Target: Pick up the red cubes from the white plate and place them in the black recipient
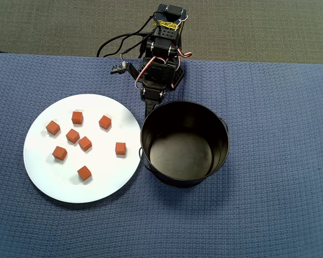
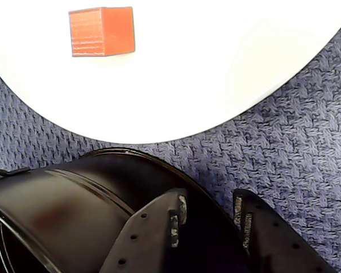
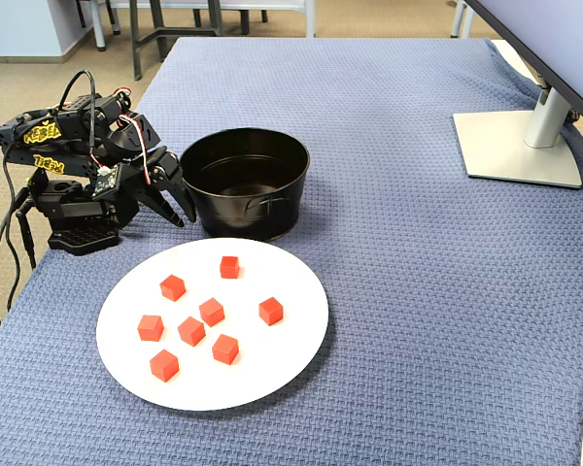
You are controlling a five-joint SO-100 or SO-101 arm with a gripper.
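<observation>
Eight red cubes on white plate, none in black pot. Tool low at pot's outer wall, plate side; fingers slightly apart, holding nothing. Nearest cube just beyond on plate. Blue cloth covers bench; monitor stand well apart.

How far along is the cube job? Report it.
Nothing is done yet: the black pot looks empty. Nothing is in hand; the gripper is empty, jaws slightly apart beside the pot. Eight red cubes show on the white plate, all left to move.
</observation>
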